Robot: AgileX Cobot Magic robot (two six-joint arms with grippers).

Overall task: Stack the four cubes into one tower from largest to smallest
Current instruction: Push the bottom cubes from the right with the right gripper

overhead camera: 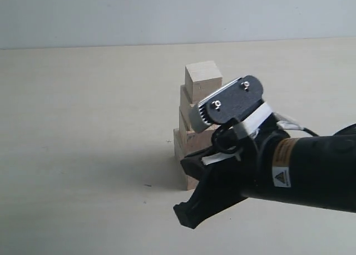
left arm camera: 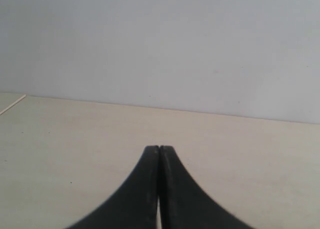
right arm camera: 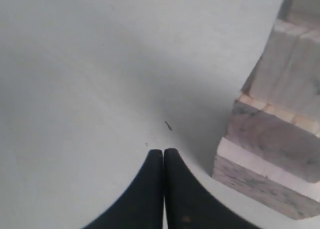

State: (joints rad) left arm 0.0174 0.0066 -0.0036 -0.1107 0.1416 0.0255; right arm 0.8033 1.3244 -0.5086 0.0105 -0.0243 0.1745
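The right arm (overhead camera: 311, 166) covers the right side of the tower (overhead camera: 186, 138), which stands in the middle of the table (overhead camera: 83, 127). Only the smallest cube (overhead camera: 203, 79) on top shows whole, and the right wrist view cuts the tower off. The right gripper (right arm camera: 163, 151) has its fingers pressed together on nothing, well above the table on the near side of the tower and apart from it. The left gripper (left arm camera: 159, 148) is likewise closed and empty over the table.

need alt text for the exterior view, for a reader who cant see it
A stepped tower of four wooden cubes stands on a pale table, largest at the bottom and the smallest cube on top. The black right gripper reaches in from the right and hides part of the tower's lower right side.
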